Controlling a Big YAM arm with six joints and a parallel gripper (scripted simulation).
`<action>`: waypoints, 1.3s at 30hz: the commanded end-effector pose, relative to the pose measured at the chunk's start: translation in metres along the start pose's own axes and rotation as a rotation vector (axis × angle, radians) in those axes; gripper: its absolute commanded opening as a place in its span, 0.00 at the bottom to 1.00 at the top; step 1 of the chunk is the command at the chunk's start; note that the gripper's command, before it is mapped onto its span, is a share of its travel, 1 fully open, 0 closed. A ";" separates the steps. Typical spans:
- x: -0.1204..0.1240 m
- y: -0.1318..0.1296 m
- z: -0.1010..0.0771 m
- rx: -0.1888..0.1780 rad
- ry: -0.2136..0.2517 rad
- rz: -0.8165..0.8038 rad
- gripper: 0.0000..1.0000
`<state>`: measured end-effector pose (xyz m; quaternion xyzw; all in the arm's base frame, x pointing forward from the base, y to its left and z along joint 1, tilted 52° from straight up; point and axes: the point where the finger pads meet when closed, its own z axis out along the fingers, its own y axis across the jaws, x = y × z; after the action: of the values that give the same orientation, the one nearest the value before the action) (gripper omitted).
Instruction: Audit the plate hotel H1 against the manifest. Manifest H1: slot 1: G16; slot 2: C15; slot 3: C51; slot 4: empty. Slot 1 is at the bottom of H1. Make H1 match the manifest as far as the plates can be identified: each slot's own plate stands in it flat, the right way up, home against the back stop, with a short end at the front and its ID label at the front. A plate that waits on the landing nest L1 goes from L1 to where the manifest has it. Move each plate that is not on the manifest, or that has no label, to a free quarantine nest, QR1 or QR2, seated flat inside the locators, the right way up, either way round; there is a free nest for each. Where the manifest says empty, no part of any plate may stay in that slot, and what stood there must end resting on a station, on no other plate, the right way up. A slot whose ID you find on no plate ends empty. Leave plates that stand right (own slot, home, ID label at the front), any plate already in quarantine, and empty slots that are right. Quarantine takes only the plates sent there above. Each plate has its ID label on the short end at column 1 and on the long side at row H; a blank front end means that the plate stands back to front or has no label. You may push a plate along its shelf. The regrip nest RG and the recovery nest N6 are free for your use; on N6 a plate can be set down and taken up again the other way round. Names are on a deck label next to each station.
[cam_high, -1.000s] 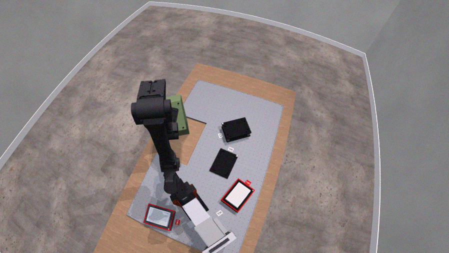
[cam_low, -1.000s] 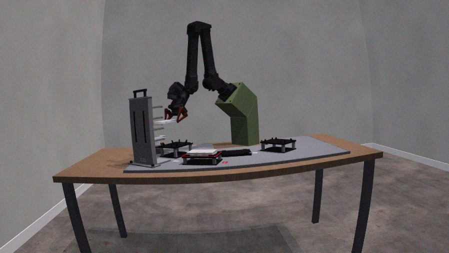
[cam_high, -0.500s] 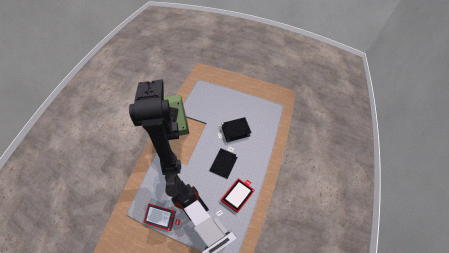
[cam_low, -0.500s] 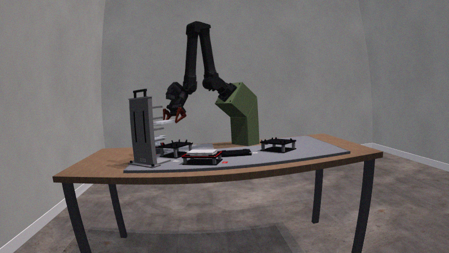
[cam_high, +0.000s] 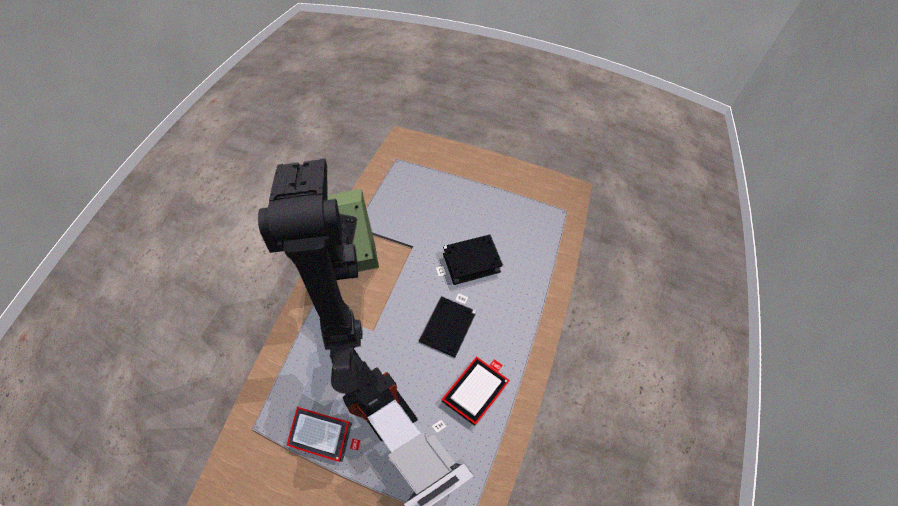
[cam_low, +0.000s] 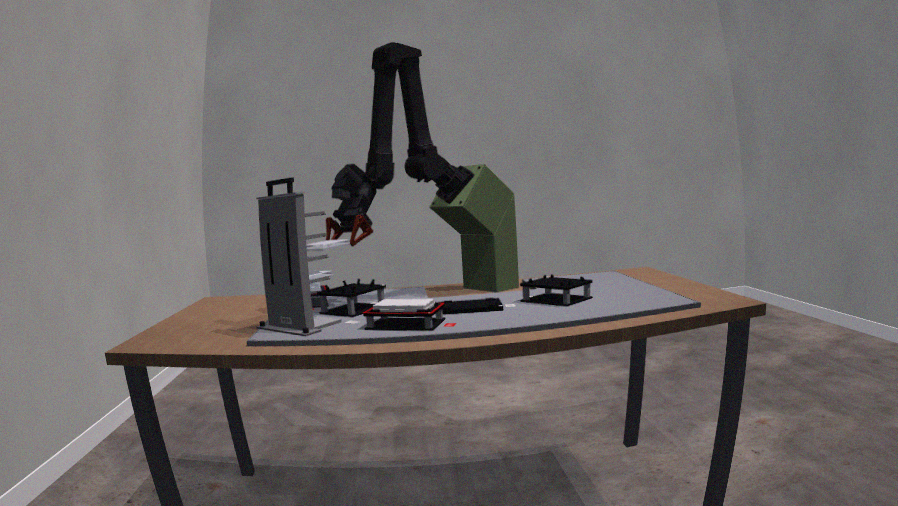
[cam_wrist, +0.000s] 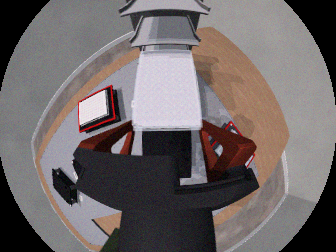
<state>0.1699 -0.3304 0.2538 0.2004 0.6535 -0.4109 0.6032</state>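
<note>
My gripper (cam_high: 381, 411) (cam_low: 342, 241) (cam_wrist: 166, 123) is shut on a white plate (cam_high: 394, 426) (cam_low: 326, 243) (cam_wrist: 167, 90), with a finger along each long side at its near end. The plate is about level, and its far end reaches the front of hotel H1 (cam_high: 419, 463) (cam_low: 284, 264) (cam_wrist: 164, 31), between two upper shelves. Its label is not readable. Another pale plate (cam_low: 320, 275) shows lower in H1; the other slots are mostly hidden. A white plate (cam_high: 475, 389) (cam_low: 403, 304) (cam_wrist: 93, 110) lies in one red-rimmed quarantine nest. The other red-rimmed nest (cam_high: 292, 434) shows a pale surface; I cannot tell what it is.
A raised black nest (cam_high: 472, 257) (cam_low: 556, 284), which looks like L1, stands at the far end and shows no plate. A low black nest (cam_high: 446, 326) (cam_low: 471, 306) stands between it and the quarantine nest with the white plate. H1 has a carrying handle (cam_low: 280, 182) on top.
</note>
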 end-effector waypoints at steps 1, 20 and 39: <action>-0.012 -0.001 0.003 0.000 -0.029 -0.016 0.86; -0.017 0.001 0.015 -0.011 -0.022 -0.022 0.86; -0.021 0.002 0.025 -0.012 -0.019 -0.020 0.86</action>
<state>0.1816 -0.3405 0.2646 0.2000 0.6526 -0.4122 0.6035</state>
